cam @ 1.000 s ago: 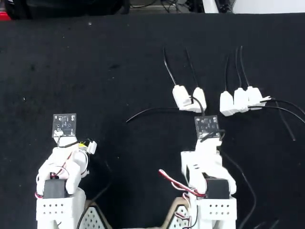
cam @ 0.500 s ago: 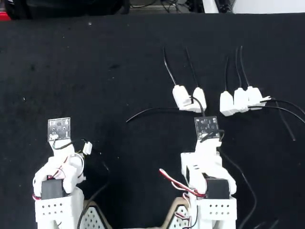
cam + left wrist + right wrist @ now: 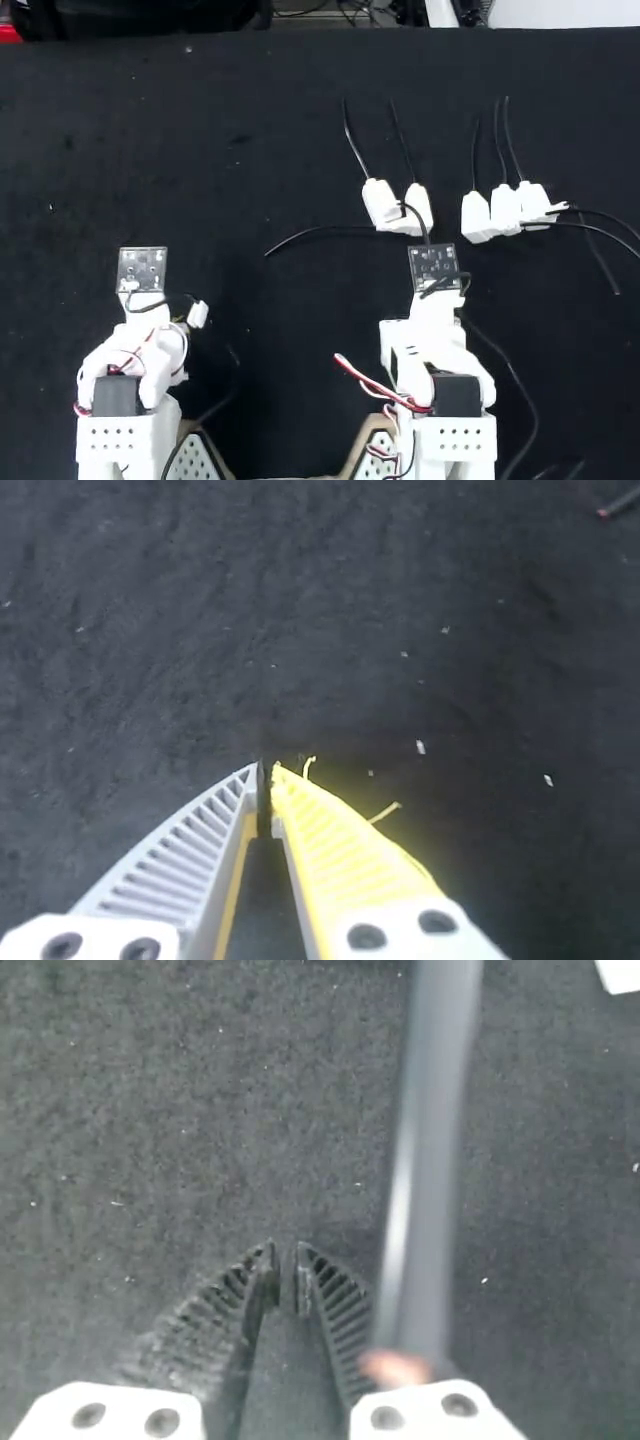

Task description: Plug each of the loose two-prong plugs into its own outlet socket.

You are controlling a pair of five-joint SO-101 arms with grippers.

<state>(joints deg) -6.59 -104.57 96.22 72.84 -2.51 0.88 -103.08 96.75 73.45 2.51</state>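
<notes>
Two white plug pieces lie side by side on the black mat, right of centre. A group of three more white pieces lies farther right. Thin black leads run from all of them. The right arm sits folded just in front of the pair. My right gripper has its black fingers together over bare mat, holding nothing, and a dark cable runs beside them. The left arm is folded at the front left, far from the pieces. My left gripper is shut on nothing, one finger white and one yellow.
A long black cable curves across the mat from the centre toward the right arm's wrist. More cables trail off to the right of the group of three. A corner of a white piece shows in the right wrist view.
The left arm's wrist swung slightly left, then came back right and a little forward. The right arm and the white pieces have not moved.
</notes>
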